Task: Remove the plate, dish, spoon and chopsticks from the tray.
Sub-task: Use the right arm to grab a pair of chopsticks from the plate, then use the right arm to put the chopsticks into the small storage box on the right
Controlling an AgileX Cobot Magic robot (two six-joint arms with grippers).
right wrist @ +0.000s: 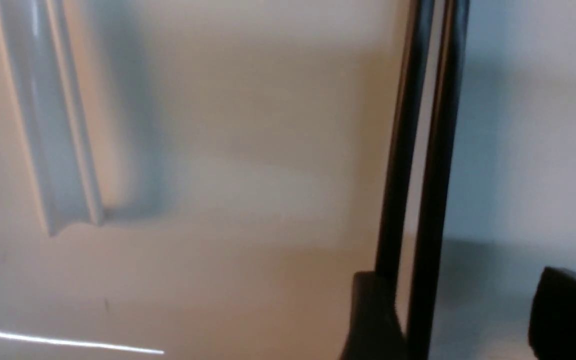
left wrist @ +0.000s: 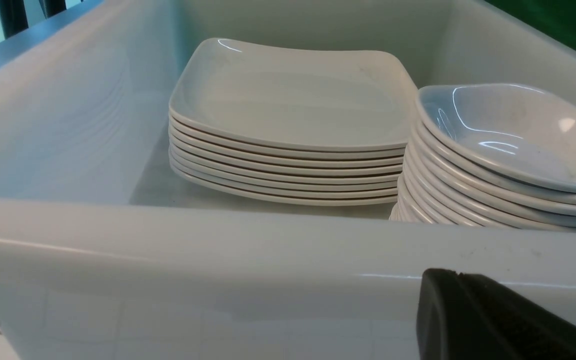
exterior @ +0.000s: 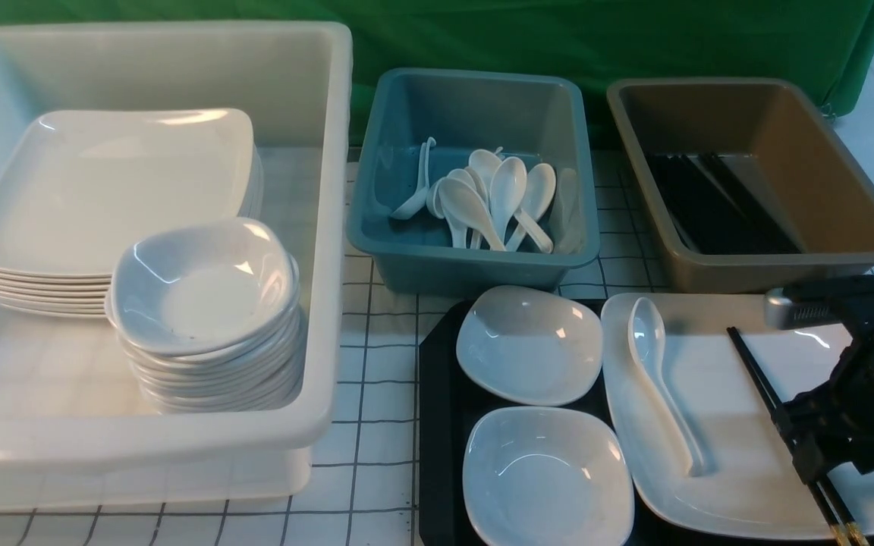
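Note:
The black tray point(exterior: 437, 425) lies at the front right. It carries two small white dishes point(exterior: 528, 345) point(exterior: 547, 474) and the large white plate point(exterior: 718, 470). The white spoon point(exterior: 661, 379) and the black chopsticks point(exterior: 756, 379) lie on the plate. My right gripper point(exterior: 805, 440) is open and low over the plate. In the right wrist view, the right gripper point(right wrist: 460, 277) has the chopsticks point(right wrist: 443, 150) between its fingers, close against one finger, and the spoon handle point(right wrist: 53, 125) lies off to the side. My left gripper point(left wrist: 448, 272) is shut and empty, in front of the white tub's wall.
A deep white tub point(exterior: 331, 227) at the left holds a stack of plates point(exterior: 103, 189) and a stack of dishes point(exterior: 205, 303). A blue tub point(exterior: 475, 258) holds spoons. A brown tub point(exterior: 763, 265) behind the plate holds chopsticks.

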